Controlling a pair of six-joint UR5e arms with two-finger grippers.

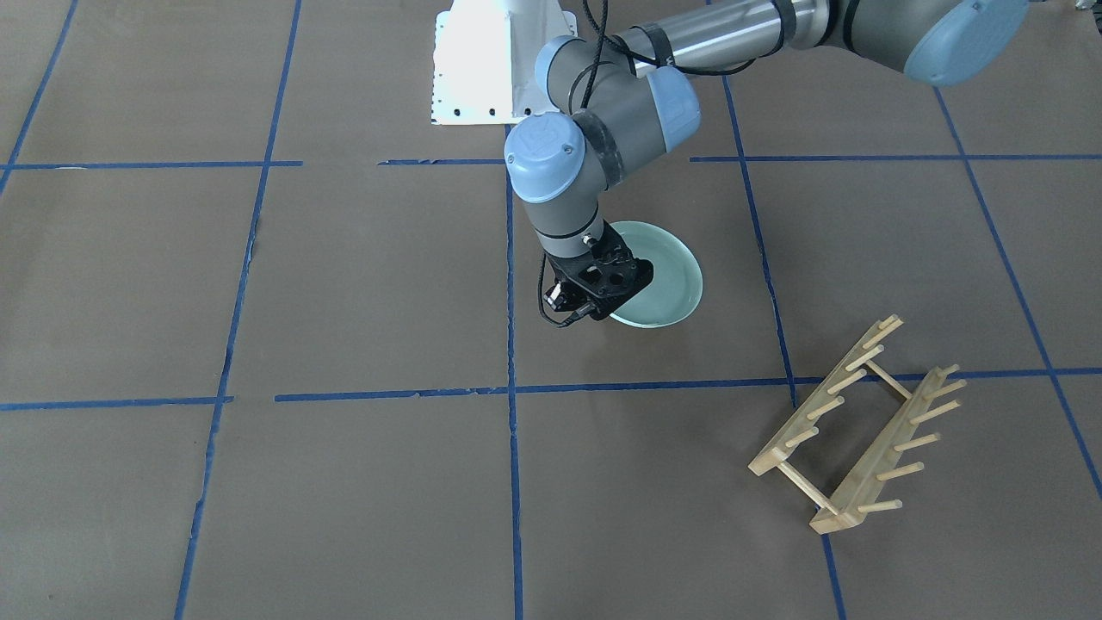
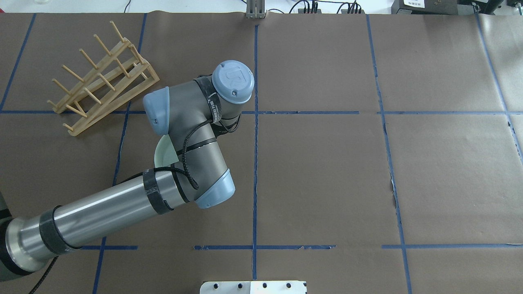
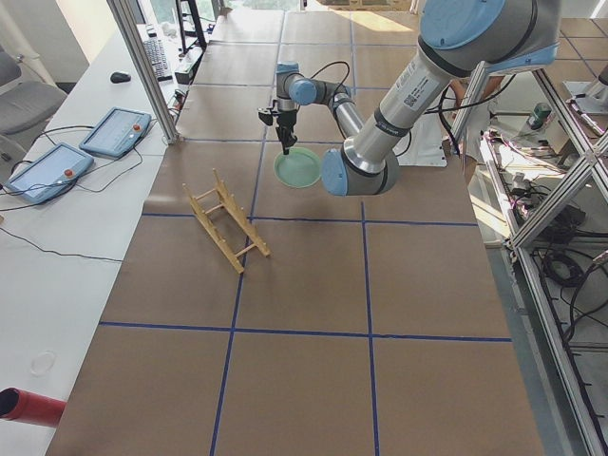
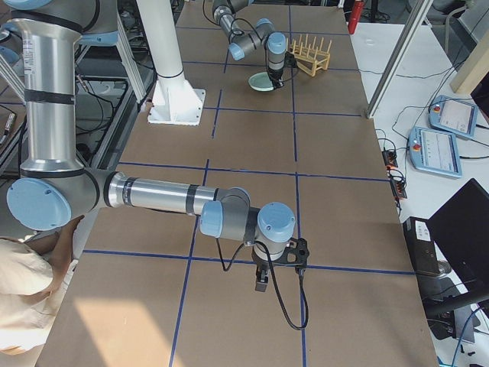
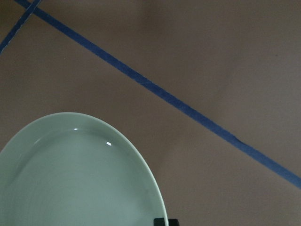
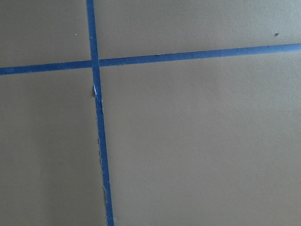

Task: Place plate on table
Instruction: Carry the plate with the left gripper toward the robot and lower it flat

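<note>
The pale mint-green plate [image 1: 667, 275] is low over the brown, blue-taped table [image 1: 344, 284], in the square beside the centre line. I cannot tell whether it touches the table. My left gripper [image 1: 604, 288] is shut on the plate's rim, on the side towards the view's left. In the left wrist view the plate [image 5: 70, 179] fills the lower left, with two dark fingertips [image 5: 161, 221] at its edge. In the overhead view the arm hides all but a sliver of the plate [image 2: 162, 153]. My right gripper [image 4: 279, 264] hangs over bare table, far from the plate; I cannot tell whether it is open or shut.
The wooden peg rack [image 1: 861, 422] stands empty on the table, one grid square from the plate; it also shows in the overhead view [image 2: 102, 77]. The robot's white base plate [image 1: 491, 69] is at the table's robot-side edge. The right wrist view shows only taped table [image 6: 188, 141].
</note>
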